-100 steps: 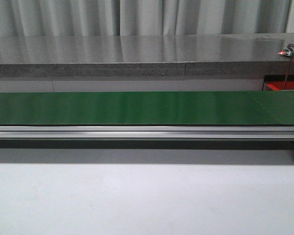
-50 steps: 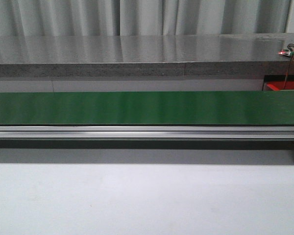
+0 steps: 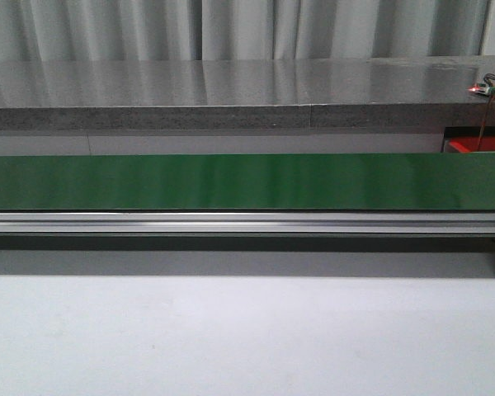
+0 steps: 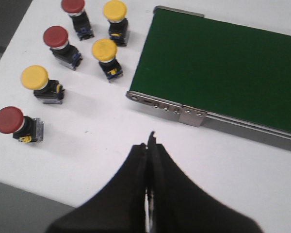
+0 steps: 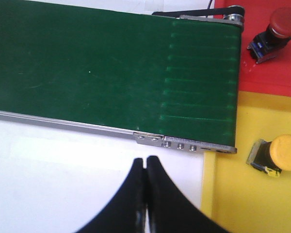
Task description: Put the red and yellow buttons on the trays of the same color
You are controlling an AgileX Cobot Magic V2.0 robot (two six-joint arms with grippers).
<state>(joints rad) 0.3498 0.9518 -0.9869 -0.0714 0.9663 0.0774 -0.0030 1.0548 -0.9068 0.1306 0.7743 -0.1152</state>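
left wrist view shows you the left end effector [image 4: 149, 145] clenched on nothing, fingers pressed together over the bare white tabletop [image 4: 92, 145]. ahead of its tips and off to one side, six buttons stand loose on the tabletop: a red button [image 4: 12, 124] nearest, then a yellow button [image 4: 39, 82], a second red button [image 4: 58, 41], a second yellow button [image 4: 105, 53], and farthest out a third red button [image 4: 75, 9] beside a third yellow button [image 4: 115, 14]. the end of the green conveyor belt [image 4: 223, 68] lies ahead on the other side, apart from all six.

in the right wrist view your right end effector [image 5: 145, 167] is likewise clenched and empty, just short of the belt's metal edge rail [image 5: 184, 144]. beyond the belt's end, to one side of the fingertips, a yellow-capped button [image 5: 276, 155] lies on the yellow tray [image 5: 233, 204], and farther out a red-capped button [image 5: 276, 29] lies on the red tray [image 5: 266, 77].

neither arm appears in the front view, only the belt.
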